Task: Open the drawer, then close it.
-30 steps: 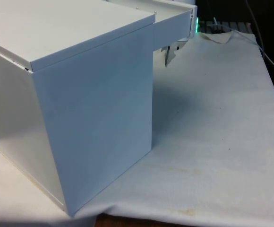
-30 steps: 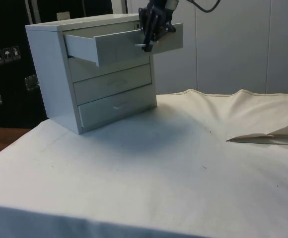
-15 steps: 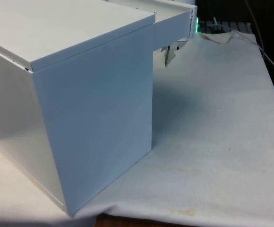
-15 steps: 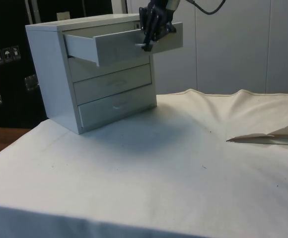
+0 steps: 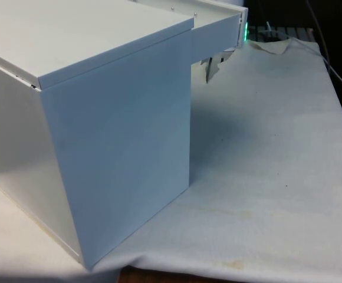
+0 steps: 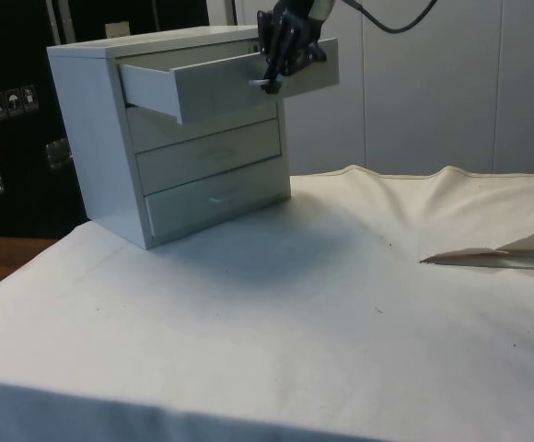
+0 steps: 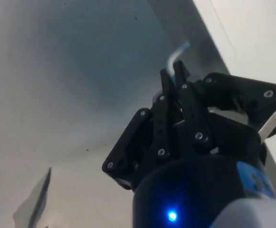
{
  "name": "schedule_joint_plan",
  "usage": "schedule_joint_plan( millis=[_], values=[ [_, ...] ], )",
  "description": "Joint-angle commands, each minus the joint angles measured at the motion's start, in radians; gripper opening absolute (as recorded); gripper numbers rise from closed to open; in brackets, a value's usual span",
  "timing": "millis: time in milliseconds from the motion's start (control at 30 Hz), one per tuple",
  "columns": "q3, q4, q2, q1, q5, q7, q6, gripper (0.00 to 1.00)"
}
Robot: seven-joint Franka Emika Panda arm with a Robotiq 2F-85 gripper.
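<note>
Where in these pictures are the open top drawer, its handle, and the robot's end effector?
top drawer (image 6: 221, 87), side view, on its front panel.
handle (image 7: 175, 54), wrist view, on its bent end.
end effector (image 6: 273, 81), side view, between its fingertips.

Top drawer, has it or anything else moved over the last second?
The top drawer slid out very slightly, and the cable by the arm shifted. The top drawer stands pulled out of the chest of drawers as before, and the pincer is still shut on the drawer's handle. The two lower drawers remain closed.
</note>
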Motion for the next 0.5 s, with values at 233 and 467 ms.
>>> schedule_joint_plan(
  millis=[233,467],
  values=[
    [0.019,0.006,-0.005,-0.023,-0.111,0.070,-0.011,0.01],
    [0.017,0.012,-0.004,-0.028,-0.181,0.117,-0.018,0.01]
  ],
)
